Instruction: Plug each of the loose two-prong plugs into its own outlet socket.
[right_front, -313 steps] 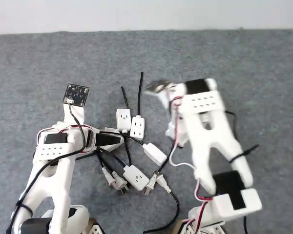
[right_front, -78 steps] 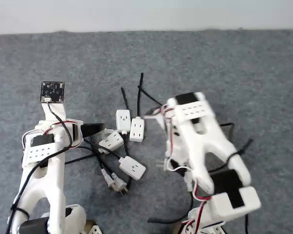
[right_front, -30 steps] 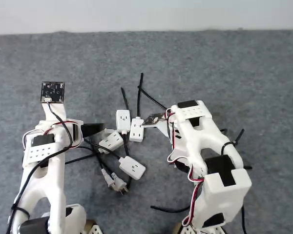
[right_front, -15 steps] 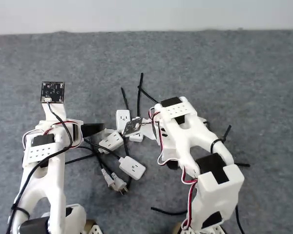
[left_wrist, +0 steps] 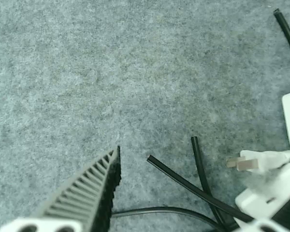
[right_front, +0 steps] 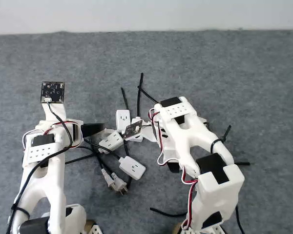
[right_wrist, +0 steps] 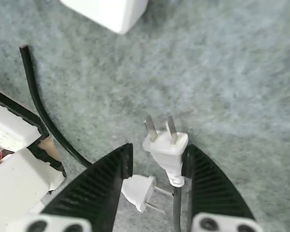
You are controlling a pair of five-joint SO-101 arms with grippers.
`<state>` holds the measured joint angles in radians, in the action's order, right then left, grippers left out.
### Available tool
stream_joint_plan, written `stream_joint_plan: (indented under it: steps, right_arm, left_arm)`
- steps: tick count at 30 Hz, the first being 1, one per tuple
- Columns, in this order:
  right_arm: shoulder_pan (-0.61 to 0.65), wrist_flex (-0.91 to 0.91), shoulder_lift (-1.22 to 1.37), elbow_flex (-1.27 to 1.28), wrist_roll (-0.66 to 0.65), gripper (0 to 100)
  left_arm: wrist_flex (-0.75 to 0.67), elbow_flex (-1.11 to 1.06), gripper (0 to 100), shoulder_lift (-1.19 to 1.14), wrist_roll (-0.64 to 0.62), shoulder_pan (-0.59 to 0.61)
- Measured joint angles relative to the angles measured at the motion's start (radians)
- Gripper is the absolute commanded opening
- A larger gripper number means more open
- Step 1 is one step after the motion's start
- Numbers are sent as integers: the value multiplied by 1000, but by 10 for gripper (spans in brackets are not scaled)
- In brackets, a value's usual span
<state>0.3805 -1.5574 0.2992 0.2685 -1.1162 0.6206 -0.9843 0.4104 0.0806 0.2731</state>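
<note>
The right hand (right_wrist: 158, 147) is closing around a plug (right_wrist: 166, 142), prongs over bare carpet (right_wrist: 222, 72), short of a socket (right_wrist: 111, 9); the left hand (right_front: 94, 129) gapes empty.

My right claw (right_wrist: 158, 147) has come down close to the carpet and partly closed around a two-prong plug (right_wrist: 166, 144). My left claw (right_front: 94, 129) drew back leftward, and a loose socket (right_front: 111, 141) slid left too.

Overhead looking down, wrist cameras close, low
</note>
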Motion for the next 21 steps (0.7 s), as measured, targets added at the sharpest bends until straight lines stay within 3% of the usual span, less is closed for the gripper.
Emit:
stream_joint_plan:
  steps: [21]
  right_arm:
    - [-48,48,74,34,-61,173]
  left_arm:
    - [0,0,524,0,0,0]
